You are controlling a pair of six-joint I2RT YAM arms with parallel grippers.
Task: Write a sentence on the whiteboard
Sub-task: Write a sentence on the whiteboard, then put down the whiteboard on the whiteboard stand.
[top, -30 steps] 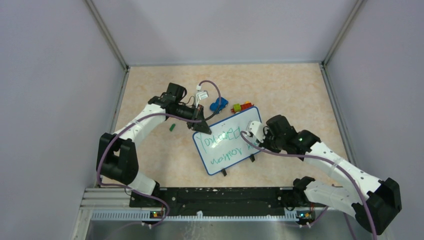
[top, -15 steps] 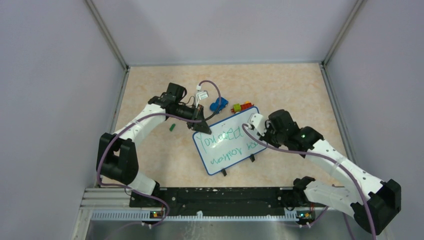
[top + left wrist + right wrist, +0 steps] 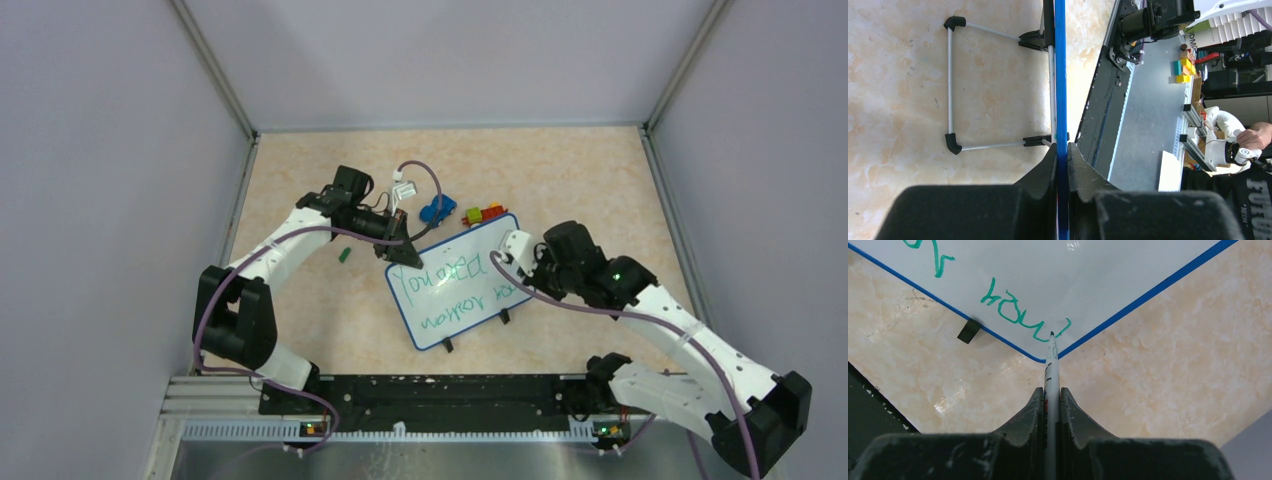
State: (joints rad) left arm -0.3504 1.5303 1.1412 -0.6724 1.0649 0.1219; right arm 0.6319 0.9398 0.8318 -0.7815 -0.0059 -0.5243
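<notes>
The whiteboard (image 3: 480, 245), white with a blue rim, lies tilted in the middle of the table. The sentence (image 3: 440, 287) runs across it in two lines of green script. My left gripper (image 3: 405, 255) is shut on the board's far left corner; the left wrist view shows the blue rim (image 3: 1060, 75) edge-on, pinched by that gripper (image 3: 1062, 150). My right gripper (image 3: 525, 270) is shut on a white marker (image 3: 1051, 365). The marker's tip is just off the board beside the last green letters (image 3: 1018, 312), close to the board's near right corner.
A blue toy (image 3: 436, 210) and a green, yellow and red toy (image 3: 483, 213) lie just beyond the board's far edge. A small green piece (image 3: 343, 254) lies between the left arm and the board. The board's wire stand (image 3: 950, 85) folds out underneath. Walls close three sides.
My right gripper has moved up a little with the marker. The left gripper and the board have not moved.
</notes>
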